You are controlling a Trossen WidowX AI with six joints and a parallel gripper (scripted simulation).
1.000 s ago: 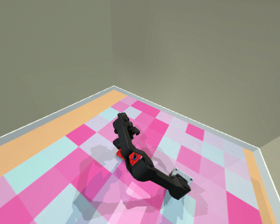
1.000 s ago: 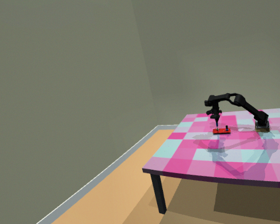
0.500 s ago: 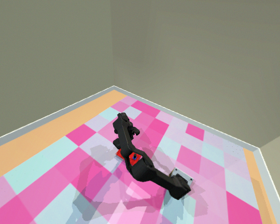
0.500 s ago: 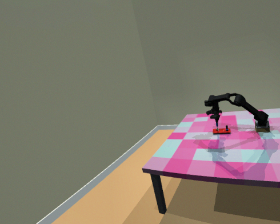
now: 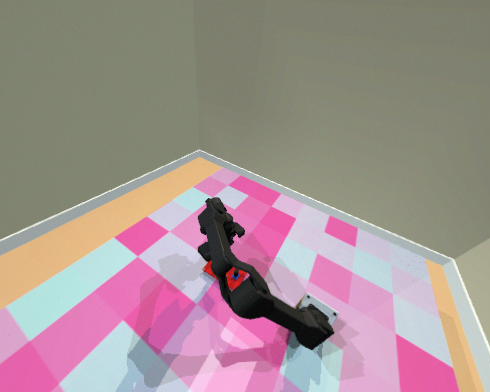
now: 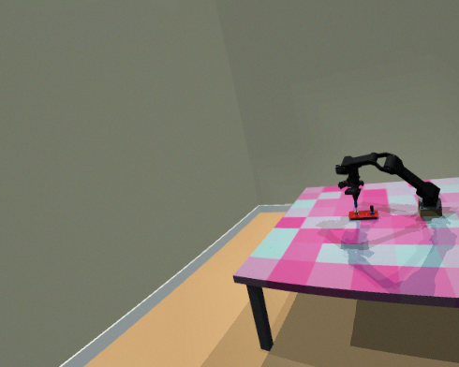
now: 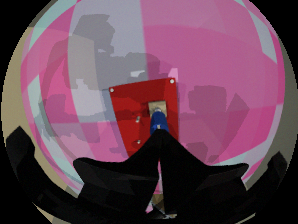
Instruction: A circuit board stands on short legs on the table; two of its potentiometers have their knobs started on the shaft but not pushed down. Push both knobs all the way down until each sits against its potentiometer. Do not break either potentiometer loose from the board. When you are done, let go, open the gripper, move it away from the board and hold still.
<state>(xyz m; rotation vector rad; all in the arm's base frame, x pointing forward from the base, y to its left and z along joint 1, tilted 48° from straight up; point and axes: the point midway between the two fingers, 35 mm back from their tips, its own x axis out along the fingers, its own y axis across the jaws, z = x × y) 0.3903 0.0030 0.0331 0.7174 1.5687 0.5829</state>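
Observation:
The red circuit board [image 5: 234,284] [image 6: 363,216] [image 7: 124,100] stands on the table. My gripper [image 6: 355,200] [image 7: 160,132] is shut, with nothing seen between the fingers, and points down over the board's far end. Its tips are at the top of a blue knob [image 6: 355,205] [image 7: 158,120], seemingly touching it. This knob stands above a tan potentiometer [image 7: 157,106]; its seating is unclear. The other knob [image 5: 235,273] [image 6: 372,208] is dark and stands upright above a blue part at the board's end nearer the arm's base. My fingers hide that end in the wrist view.
The arm's base plate [image 5: 329,310] [image 6: 430,211] is beyond the board's dark-knob end. My arm reaches over the board and covers part of it in the top view. Small pale parts [image 7: 138,119] stand on the board beside the blue knob.

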